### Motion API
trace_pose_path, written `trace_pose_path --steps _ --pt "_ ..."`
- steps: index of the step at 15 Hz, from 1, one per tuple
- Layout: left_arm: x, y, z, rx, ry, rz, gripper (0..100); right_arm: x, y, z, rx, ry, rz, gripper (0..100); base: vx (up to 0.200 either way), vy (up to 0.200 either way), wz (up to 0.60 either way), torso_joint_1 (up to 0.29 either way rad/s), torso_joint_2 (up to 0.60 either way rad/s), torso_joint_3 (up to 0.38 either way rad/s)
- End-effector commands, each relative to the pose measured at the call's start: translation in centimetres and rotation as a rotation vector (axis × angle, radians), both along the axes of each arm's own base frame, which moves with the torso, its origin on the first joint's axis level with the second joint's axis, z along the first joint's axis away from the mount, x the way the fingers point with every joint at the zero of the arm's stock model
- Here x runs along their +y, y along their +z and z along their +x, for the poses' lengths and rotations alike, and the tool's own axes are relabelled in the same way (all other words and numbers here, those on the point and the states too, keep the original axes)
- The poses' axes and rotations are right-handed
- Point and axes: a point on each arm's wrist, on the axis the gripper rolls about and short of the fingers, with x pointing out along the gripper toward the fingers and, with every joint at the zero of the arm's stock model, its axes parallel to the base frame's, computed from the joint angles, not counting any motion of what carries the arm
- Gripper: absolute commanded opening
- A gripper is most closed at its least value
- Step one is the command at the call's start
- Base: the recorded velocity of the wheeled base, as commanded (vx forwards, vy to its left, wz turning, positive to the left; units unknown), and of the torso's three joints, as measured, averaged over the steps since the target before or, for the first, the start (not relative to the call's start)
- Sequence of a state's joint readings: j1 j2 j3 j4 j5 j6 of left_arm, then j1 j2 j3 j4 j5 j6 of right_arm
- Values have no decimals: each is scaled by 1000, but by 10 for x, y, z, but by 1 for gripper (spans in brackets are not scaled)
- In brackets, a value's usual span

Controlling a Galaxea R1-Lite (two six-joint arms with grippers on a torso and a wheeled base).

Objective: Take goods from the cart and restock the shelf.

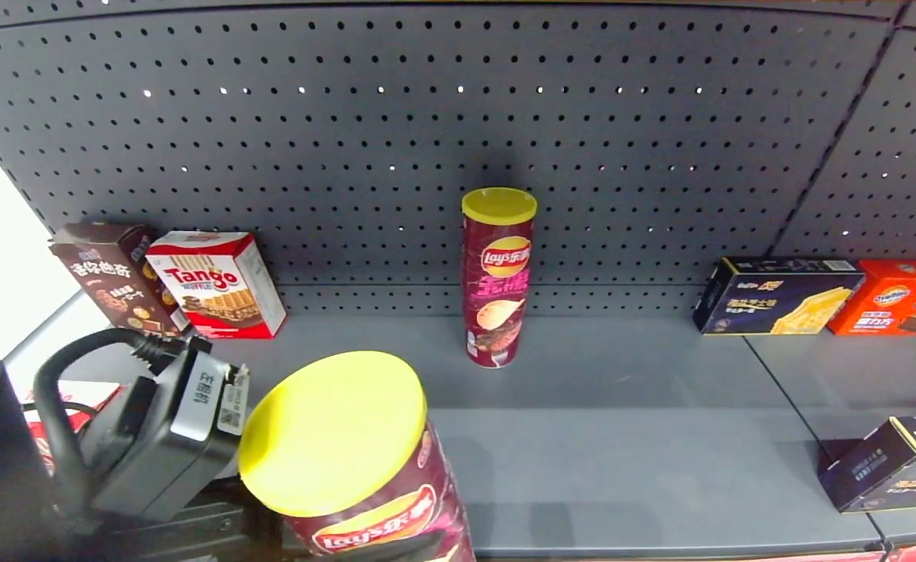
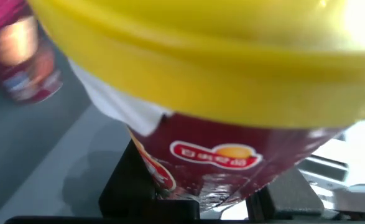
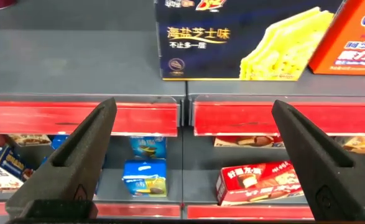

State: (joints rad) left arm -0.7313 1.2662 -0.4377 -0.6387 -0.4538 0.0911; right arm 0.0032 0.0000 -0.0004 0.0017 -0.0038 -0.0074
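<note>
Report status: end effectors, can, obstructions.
Left end effector shut on can, near shelf front. Right end effector open, holding nothing. Second can upright farther back on shelf, not touching.

held can (image 1: 337, 437): base cut off | shelf can (image 2: 25, 61): blurred

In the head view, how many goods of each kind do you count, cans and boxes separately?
Chip cans: 2
Snack boxes: 6
Total: 8
</note>
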Motion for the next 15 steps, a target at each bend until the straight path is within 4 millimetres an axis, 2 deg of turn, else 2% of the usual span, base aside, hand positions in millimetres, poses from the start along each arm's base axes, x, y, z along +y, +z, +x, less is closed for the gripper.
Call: trace_pose_path --steps 1,3,8,13,14,15 --pt "17 0 -10 -21 36 -21 0 0 0 0 -1 1 0 100 0 0 0 0 0 0" --pt "23 2 -11 -31 63 -28 0 0 0 0 0 1 0 100 0 0 0 0 0 0" --pt "29 16 2 -80 217 -43 0 1 0 0 2 22 -6 100 0 0 0 0 0 0" --pt "26 8 10 -64 279 -6 0 1 1 1 16 37 -3 100 0 0 0 0 0 0" --pt "24 8 13 -71 303 9 0 2 46 -2 -48 145 6 100 0 0 0 0 0 0" --pt "22 6 14 -83 307 25 0 3 101 19 12 184 100 100 0 0 0 0 0 0"
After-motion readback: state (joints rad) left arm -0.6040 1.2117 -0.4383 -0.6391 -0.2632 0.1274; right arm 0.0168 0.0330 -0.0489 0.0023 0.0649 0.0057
